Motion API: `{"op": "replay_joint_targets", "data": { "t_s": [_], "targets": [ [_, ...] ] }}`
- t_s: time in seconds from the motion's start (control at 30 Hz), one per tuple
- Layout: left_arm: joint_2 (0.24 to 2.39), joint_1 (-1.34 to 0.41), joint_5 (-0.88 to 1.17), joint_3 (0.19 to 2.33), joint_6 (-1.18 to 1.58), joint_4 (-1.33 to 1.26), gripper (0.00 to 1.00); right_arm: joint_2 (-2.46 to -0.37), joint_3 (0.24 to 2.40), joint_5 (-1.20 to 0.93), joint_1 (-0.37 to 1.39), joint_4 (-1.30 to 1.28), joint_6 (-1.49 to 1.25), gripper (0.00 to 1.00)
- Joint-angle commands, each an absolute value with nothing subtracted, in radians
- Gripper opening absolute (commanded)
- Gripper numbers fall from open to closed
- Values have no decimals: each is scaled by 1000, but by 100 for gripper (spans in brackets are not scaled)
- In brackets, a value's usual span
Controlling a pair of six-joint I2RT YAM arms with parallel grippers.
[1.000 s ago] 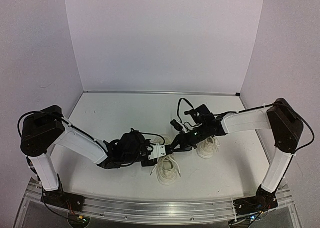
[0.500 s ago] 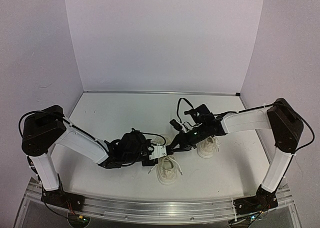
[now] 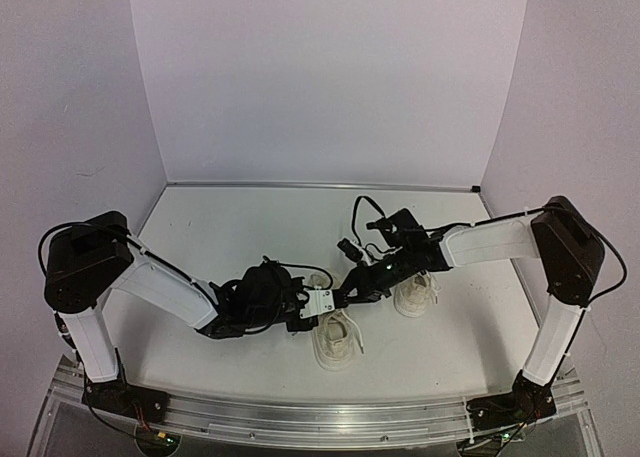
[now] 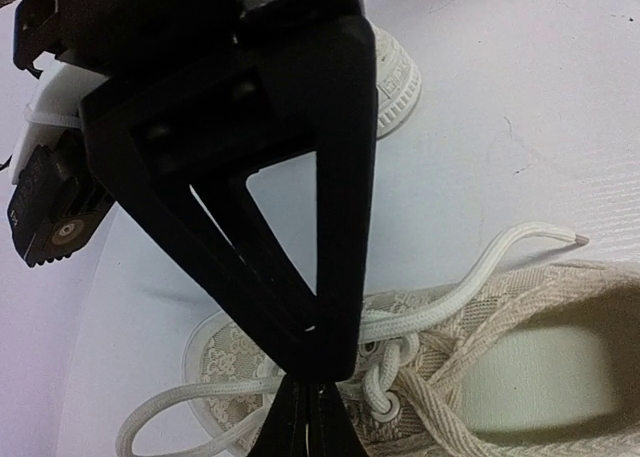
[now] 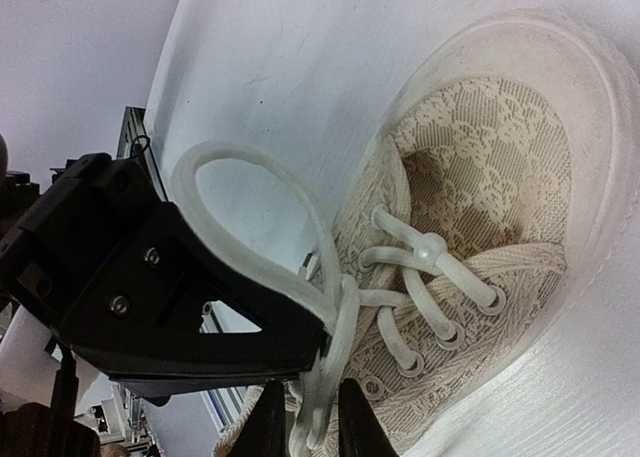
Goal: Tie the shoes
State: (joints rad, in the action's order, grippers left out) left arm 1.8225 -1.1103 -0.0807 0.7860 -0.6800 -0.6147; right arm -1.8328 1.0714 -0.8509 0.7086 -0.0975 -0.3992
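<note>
Two cream lace sneakers stand mid-table. The near shoe lies under both grippers; it fills the left wrist view and the right wrist view. The second shoe stands to its right, also at the top of the left wrist view. My left gripper is shut at the shoe's eyelets, with a lace loop running along its finger into the tip. My right gripper is closed on lace strands just beside it. A free lace end trails on the table.
White table with white walls at the back and sides. A metal rail runs along the near edge. Cables hang by the right wrist.
The right gripper has edged slightly to the left. The left gripper and both shoes look unchanged.
</note>
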Motion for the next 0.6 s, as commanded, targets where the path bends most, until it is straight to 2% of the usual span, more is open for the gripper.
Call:
{"op": "replay_joint_targets", "data": {
  "t_s": [0.0,0.13,0.27,0.57],
  "targets": [
    [1829,-1115,-82,789,-679,-661,0,-1802,1098,-844,713,-78,-403,21],
    [1826,-1115,-89,790,-693,-621,0,-1757,1095,-832,698,-84,-406,29],
    [1815,-1114,-94,781,-700,-599,0,-1745,1088,-810,669,-90,-407,31],
    [1816,-1114,-100,786,-713,-578,0,-1832,1102,-754,668,-148,-360,13]
  ]
}}
